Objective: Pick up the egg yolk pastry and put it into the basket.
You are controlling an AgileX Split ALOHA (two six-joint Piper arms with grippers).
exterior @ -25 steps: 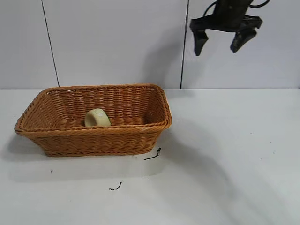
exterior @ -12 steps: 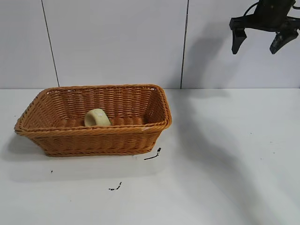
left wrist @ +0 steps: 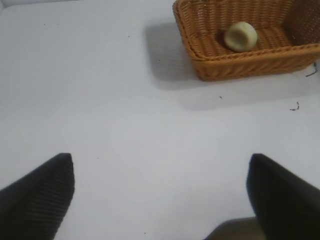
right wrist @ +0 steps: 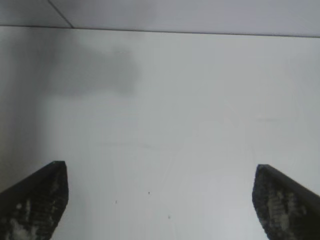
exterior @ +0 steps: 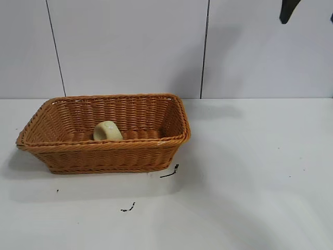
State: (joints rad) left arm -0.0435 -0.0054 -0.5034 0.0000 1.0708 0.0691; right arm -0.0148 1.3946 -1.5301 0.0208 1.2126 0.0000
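The pale yellow egg yolk pastry [exterior: 107, 130] lies inside the orange-brown wicker basket [exterior: 104, 156] at the table's left. Both also show in the left wrist view, the pastry [left wrist: 240, 36] inside the basket [left wrist: 240, 65]. My right gripper [right wrist: 160, 197] is open and empty, high up at the top right; only one fingertip [exterior: 287, 10] and a sliver of the other show in the exterior view. My left gripper [left wrist: 161, 192] is open and empty over bare table, well away from the basket, and it does not show in the exterior view.
Small black scraps [exterior: 170, 172] lie on the white table [exterior: 250, 172] by the basket's front right corner, and another scrap [exterior: 128, 208] lies nearer the front. A white panelled wall [exterior: 130, 47] stands behind.
My right gripper has risen and moved right, from up and to the right of the basket to almost out of the exterior view. The pastry and basket have not moved.
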